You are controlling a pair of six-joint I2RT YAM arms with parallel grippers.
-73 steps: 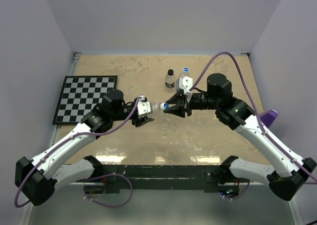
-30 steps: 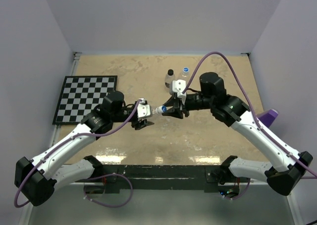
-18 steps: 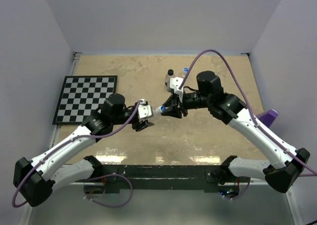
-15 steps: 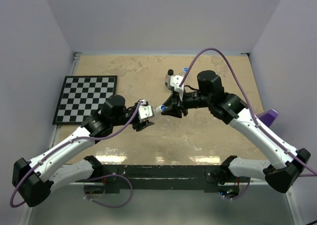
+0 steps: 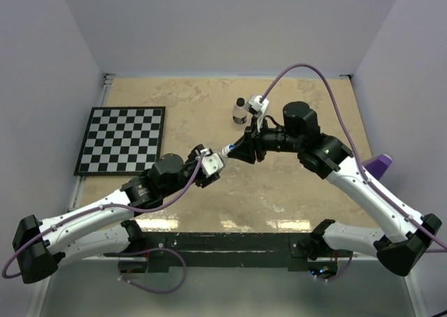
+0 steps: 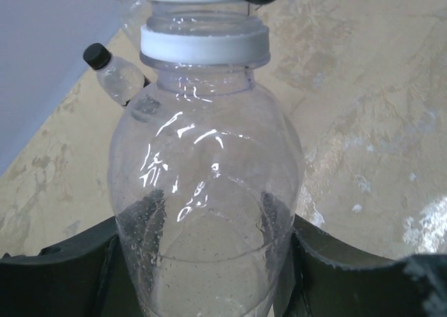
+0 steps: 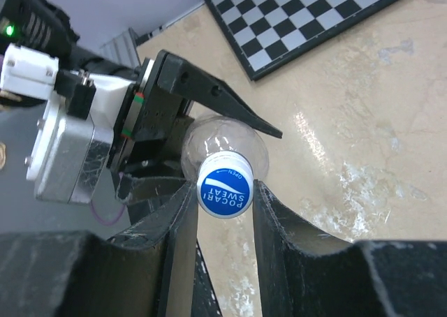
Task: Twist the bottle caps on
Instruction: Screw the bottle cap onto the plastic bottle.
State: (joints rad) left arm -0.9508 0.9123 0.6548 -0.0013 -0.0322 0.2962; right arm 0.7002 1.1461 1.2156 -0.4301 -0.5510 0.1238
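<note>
left gripper (image 5: pixel 211 167): clenched on the held bottle (image 6: pixel 208 212). The fingers (image 6: pixel 66 271) press the lower body from both sides.
right gripper (image 5: pixel 236 151): clamped on the blue cap (image 7: pixel 225 191), with one finger (image 7: pixel 174 226) on each side of its rim.
held bottle: clear plastic, gripped between the two arms over the middle of the table (image 5: pixel 307 107). In the top view its neck points up and right at the right gripper.
blue cap: sits on the mouth of the held bottle with its top facing the right wrist camera. The print reads "POCARI SWEAT" and "OPEN".
cap seating: in the left wrist view a band of clear neck shows between the cap's lower edge and the white neck ring (image 6: pixel 204 45). Cannot tell whether the threads have caught.
alignment: in the right wrist view the cap is centred on the bottle body behind it, and the left gripper's jaws run along the body.
black-capped bottle (image 5: pixel 239 112): stands upright on the table toward the far side, just beyond the right gripper and apart from it. Its black cap (image 6: pixel 96 54) is on.
checkerboard (image 5: pixel 120 139): lies flat on the left part of the table, well apart from both grippers.
purple object (image 5: pixel 381 165): at the right table edge, partly behind the right arm. Cannot identify it.
</note>
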